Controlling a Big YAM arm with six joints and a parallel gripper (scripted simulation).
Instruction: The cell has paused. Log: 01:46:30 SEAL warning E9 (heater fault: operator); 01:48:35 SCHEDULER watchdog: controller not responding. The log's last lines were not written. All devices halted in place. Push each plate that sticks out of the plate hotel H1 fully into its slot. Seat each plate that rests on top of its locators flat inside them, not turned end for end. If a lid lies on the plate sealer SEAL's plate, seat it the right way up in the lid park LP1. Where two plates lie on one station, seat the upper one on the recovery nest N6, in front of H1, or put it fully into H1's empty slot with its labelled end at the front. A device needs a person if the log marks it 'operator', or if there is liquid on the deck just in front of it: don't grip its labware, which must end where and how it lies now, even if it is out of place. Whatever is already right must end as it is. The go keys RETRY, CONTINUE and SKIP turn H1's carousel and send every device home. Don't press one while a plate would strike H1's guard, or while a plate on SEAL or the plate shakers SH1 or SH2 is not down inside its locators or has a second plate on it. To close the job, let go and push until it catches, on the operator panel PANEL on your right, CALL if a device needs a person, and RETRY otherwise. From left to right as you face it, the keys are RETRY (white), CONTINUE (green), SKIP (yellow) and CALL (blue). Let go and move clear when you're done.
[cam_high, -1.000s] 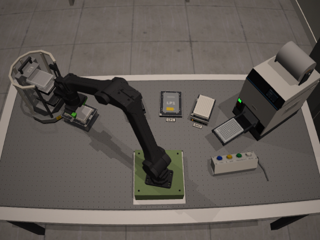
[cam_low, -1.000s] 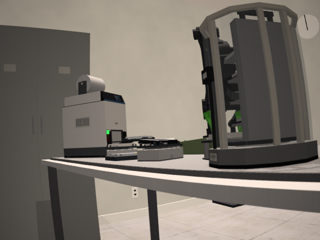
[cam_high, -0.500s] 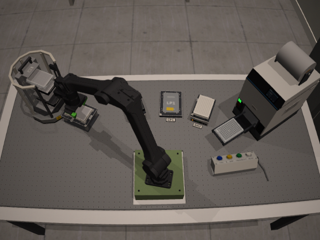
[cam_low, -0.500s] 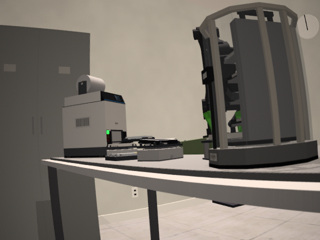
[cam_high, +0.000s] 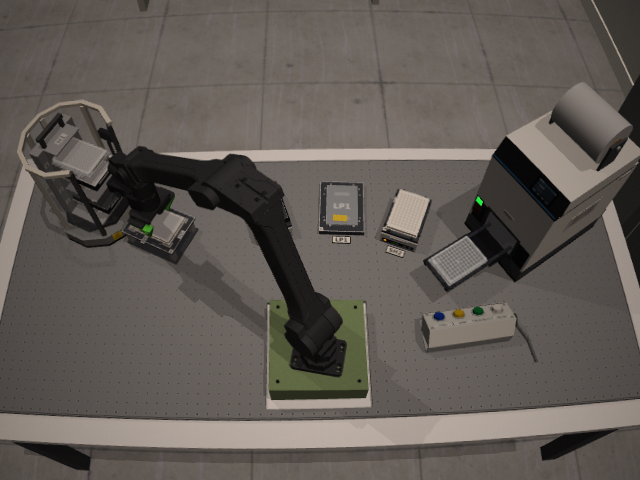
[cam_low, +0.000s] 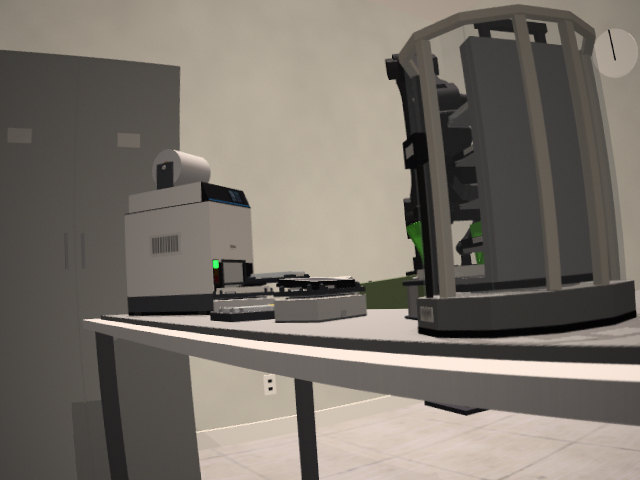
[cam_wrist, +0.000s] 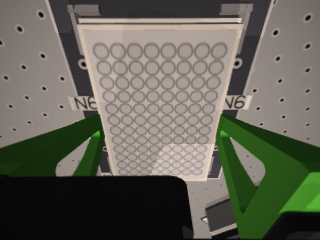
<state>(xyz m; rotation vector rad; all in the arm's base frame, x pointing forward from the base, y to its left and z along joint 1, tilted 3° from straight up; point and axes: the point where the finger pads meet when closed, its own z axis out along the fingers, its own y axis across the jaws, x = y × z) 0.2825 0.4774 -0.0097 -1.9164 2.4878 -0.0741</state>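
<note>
My gripper is shut on the long sides of a clear-topped plate. The plate lies level at the recovery nest N6, apparently between its locators; its exact height is hard to tell. Hotel H1 stands behind, with a plate high in its carousel. A white plate is on SH2, its seating unclear. A plate lies on SEAL's extended tray. LP1 shows its label and no plate. SH1 is mostly hidden by the arm.
The panel stands front right, with blue, yellow, green and white keys. SEAL stands back right with a green light. H1's guard posts rise close behind the gripper. The arm spans the middle.
</note>
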